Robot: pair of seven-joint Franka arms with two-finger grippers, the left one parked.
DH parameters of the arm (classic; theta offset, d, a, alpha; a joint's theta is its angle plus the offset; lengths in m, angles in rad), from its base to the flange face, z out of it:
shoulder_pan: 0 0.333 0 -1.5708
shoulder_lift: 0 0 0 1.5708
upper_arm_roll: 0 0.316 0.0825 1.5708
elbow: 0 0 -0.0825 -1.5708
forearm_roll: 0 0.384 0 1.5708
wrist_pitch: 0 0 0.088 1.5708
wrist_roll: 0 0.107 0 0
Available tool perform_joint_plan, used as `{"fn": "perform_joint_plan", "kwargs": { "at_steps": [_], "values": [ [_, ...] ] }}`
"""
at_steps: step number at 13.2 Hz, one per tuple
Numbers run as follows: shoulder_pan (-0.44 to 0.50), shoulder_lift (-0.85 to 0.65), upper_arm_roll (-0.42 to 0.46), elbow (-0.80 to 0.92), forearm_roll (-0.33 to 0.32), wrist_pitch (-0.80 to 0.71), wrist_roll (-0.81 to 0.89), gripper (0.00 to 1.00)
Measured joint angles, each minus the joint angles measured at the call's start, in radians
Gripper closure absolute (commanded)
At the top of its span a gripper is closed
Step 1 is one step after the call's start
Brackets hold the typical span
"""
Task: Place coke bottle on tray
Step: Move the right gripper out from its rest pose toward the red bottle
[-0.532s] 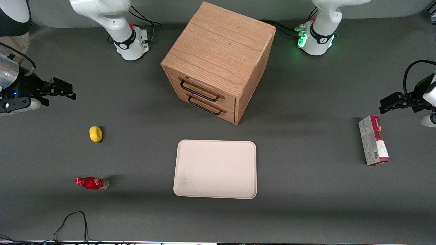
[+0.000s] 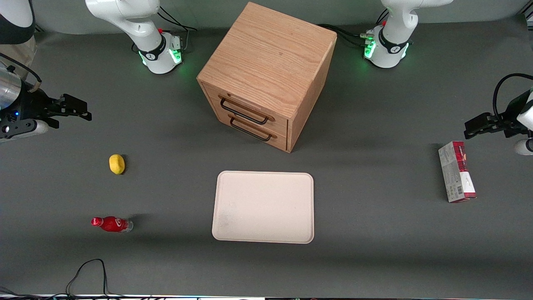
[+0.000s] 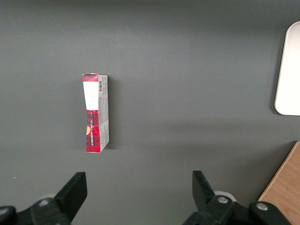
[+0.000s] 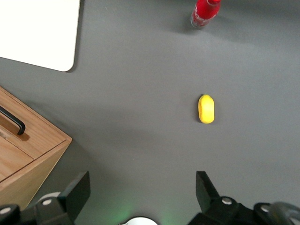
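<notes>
A: Even, soft overhead light; the dark grey table (image 2: 374, 258) shows no glare, and everything in the front view is sharp.

B: Shadows are faint: one beside the wooden drawer cabinet (image 2: 266, 75), one by the coke bottle (image 2: 111, 224). Green lamps glow on the arm bases (image 2: 160, 56).

A: The gripper (image 2: 68, 110), open above the table's working-arm end, looks crisp.

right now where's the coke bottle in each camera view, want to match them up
Front view: coke bottle stands upright on the table, nearer the camera than the lemon, toward the working arm's end; the open gripper hangs well apart from it.
Right wrist view: coke bottle shows partly, cut by the frame edge.
Left wrist view: not in it.
Shared landmark: the tray, whose corner shows at and.
</notes>
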Motion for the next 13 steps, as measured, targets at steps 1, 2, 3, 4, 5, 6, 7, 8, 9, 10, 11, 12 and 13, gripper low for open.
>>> {"fn": "perform_joint_plan", "kwargs": {
  "at_steps": [1,2,3,4,5,6,7,8,9,10,11,12,13],
  "values": [
    [-0.003,0.002,-0.008,0.000,-0.001,-0.006,0.000,0.00],
    [-0.005,0.002,-0.019,0.000,-0.001,-0.008,-0.001,0.00],
    [-0.007,0.002,-0.026,0.001,-0.002,-0.011,-0.001,0.00],
    [-0.007,0.002,-0.028,0.003,-0.002,-0.015,-0.001,0.00],
    [-0.007,0.002,-0.028,0.006,-0.002,-0.019,-0.001,0.00],
    [-0.007,0.002,-0.028,0.009,-0.002,-0.021,-0.001,0.00],
    [-0.007,0.002,-0.028,0.011,-0.002,-0.022,-0.001,0.00],
    [-0.007,0.002,-0.028,0.012,-0.002,-0.022,-0.001,0.00],
    [-0.007,0.002,-0.028,0.013,-0.002,-0.022,-0.001,0.00],
    [-0.007,0.002,-0.028,0.015,-0.002,-0.022,-0.001,0.00],
    [-0.007,0.002,-0.028,0.019,-0.002,-0.022,-0.001,0.00],
    [-0.007,0.002,-0.028,0.026,-0.002,-0.022,-0.001,0.00],
    [-0.007,0.003,-0.028,0.037,-0.002,-0.022,-0.001,0.00]
  ]
}}
